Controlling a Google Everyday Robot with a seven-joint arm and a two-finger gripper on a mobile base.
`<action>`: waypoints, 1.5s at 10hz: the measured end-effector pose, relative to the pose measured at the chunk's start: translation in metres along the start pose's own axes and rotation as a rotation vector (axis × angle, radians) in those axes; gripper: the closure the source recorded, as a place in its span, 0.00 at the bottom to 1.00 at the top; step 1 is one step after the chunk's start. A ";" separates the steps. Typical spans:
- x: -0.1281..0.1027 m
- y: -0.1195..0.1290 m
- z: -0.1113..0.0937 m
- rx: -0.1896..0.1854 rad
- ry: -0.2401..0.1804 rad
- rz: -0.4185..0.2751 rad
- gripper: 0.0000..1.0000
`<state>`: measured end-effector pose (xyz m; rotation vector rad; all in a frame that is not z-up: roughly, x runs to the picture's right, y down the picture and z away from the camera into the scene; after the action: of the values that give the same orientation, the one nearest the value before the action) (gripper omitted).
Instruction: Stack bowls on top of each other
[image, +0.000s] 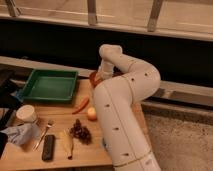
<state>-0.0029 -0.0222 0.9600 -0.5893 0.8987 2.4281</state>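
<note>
Clutter covers the table (87, 152) on the near side of the green tray (50, 86): a dark remote (48, 147), a bunch of grapes (80, 132), a small orange fruit (92, 114) and a red chili pepper (81, 105), the last two close to the tray's near right corner as seen. None of it belongs to the step, so I judge the bowl should travel along the strip of table level with the tray, carried high enough to pass over anything low.

The orange-red bowl (93, 78) sits just beside the tray's right edge, partly covered by the gripper (100, 75), which is down at the bowl, at or just over its rim. Whether the jaws are spread or pinching the rim cannot be told. The purple bowl is not in sight; it may lie behind the arm, right of the tray.

The step in hand looks like taking hold of the orange-red bowl. Done well, that means a firm pinch on one glossy wall and a level, straight lift. The bowl should then be centred over the other one before it is lowered, so that it nests rather than tips.

The arm (120, 115) rises at the near table edge right of the tray, bends at a high elbow beyond it, and folds back with the wrist pointing steeply down at the bowl.
</note>
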 end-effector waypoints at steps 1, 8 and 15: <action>-0.001 0.003 0.005 0.003 0.000 -0.005 0.33; 0.011 0.015 0.007 -0.072 0.047 -0.094 0.99; 0.028 0.023 -0.067 -0.290 0.110 -0.200 1.00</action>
<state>-0.0228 -0.0756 0.9093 -0.8803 0.5018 2.3752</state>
